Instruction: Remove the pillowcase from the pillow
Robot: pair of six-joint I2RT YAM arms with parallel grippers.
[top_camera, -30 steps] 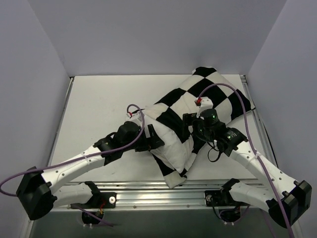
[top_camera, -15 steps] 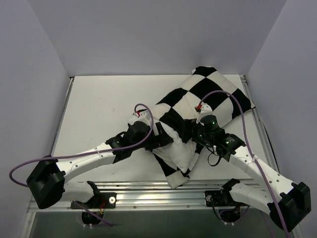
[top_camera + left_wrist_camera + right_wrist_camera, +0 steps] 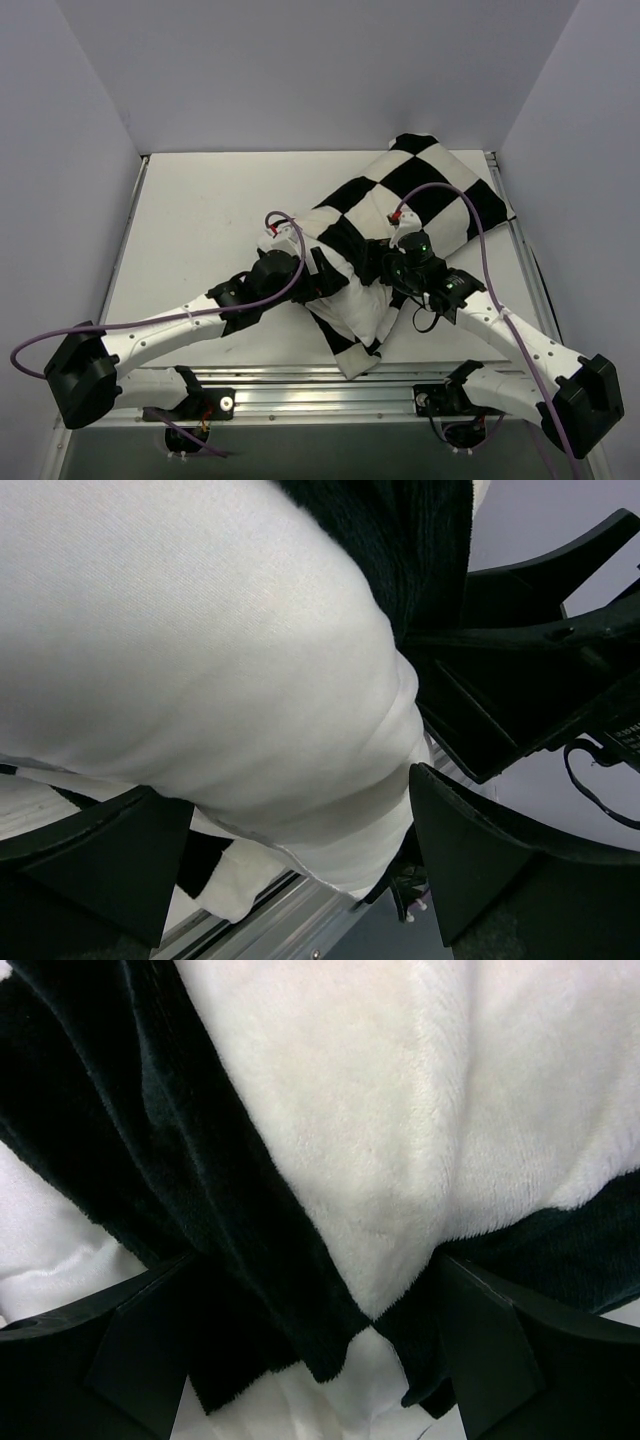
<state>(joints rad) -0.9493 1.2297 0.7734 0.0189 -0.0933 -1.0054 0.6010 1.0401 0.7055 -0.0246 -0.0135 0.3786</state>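
The black-and-white checkered pillowcase (image 3: 432, 190) lies diagonally from the far right corner to the near centre of the table. My left gripper (image 3: 325, 278) presses into its near-left side. In the left wrist view the gripper (image 3: 285, 790) is open, with a smooth white bulge of the pillow (image 3: 200, 660) between its fingers and black fuzzy pillowcase (image 3: 420, 550) above. My right gripper (image 3: 375, 262) sits just to the right, facing the left one. In the right wrist view it (image 3: 315, 1265) is open, straddling a fold of pillowcase (image 3: 380, 1130), with smooth white pillow (image 3: 55, 1250) below.
A metal rail (image 3: 330, 385) runs along the table's near edge, and the pillowcase's lower end overhangs it. White walls enclose the table on three sides. The bare white tabletop (image 3: 200, 220) spreads to the left. The right arm's black gripper body (image 3: 540, 660) is close to the left fingers.
My left gripper has moved right, further into the pillow's side. My right gripper has shifted a little left and nearer, so the two now sit close together on the bunched fabric.
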